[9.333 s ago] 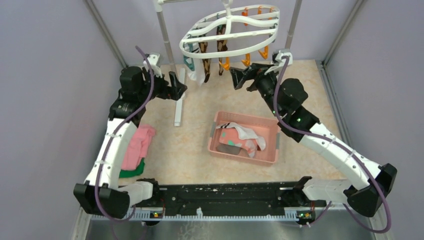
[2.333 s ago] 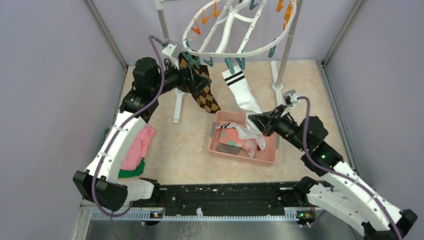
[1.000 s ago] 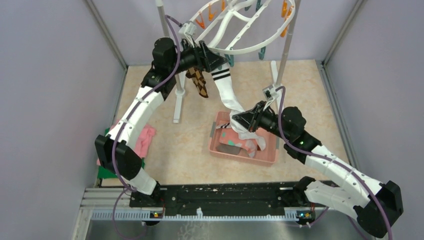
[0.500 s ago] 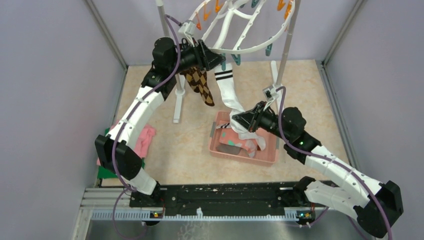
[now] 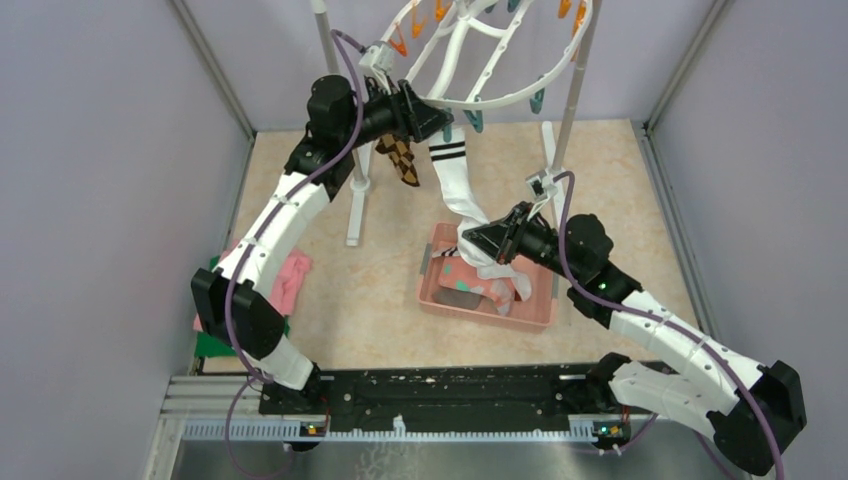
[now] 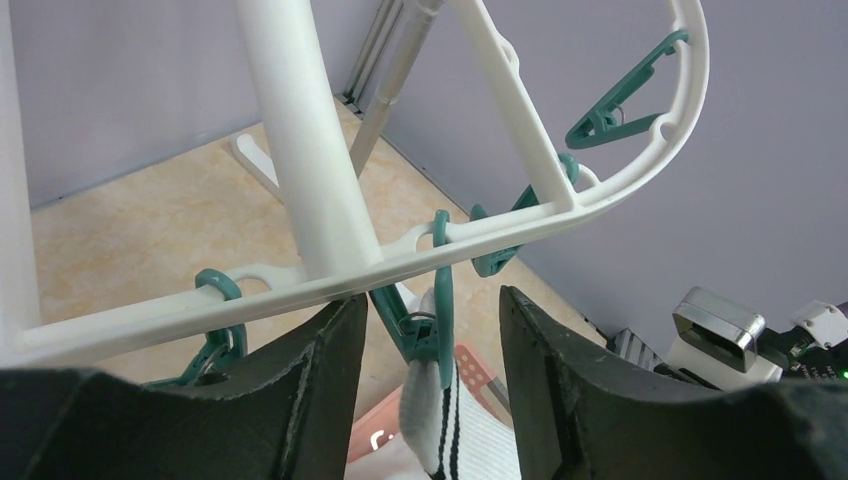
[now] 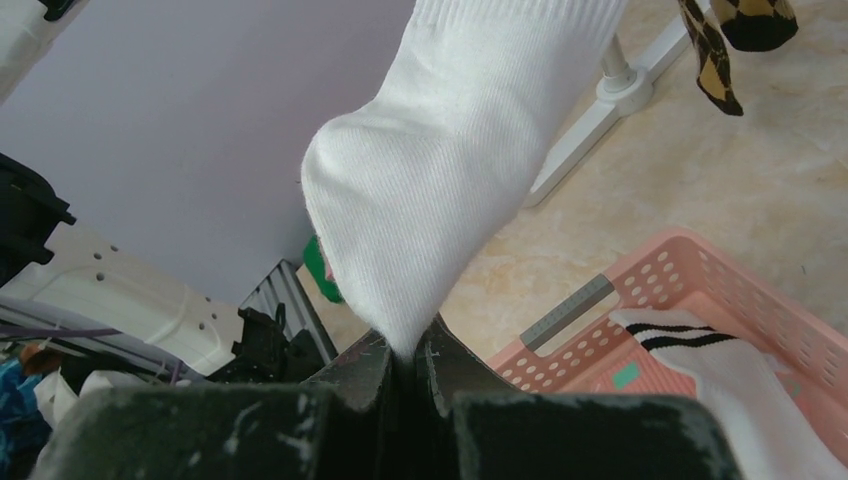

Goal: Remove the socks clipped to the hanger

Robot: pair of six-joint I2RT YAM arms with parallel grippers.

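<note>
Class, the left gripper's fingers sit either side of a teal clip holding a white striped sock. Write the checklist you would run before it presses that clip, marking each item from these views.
1. Left gripper open, straddling the teal plastic clip: ok.
2. Clip biting the white sock with black cuff stripes: ok.
3. Right gripper shut on that sock's toe: ok.
4. Brown-tan argyle sock outside the left fingers: ok.
5. White plastic oval hanger hanging level: not ok, tilted.
6. Pink perforated plastic basket directly under the held toe: cannot tell.
</note>
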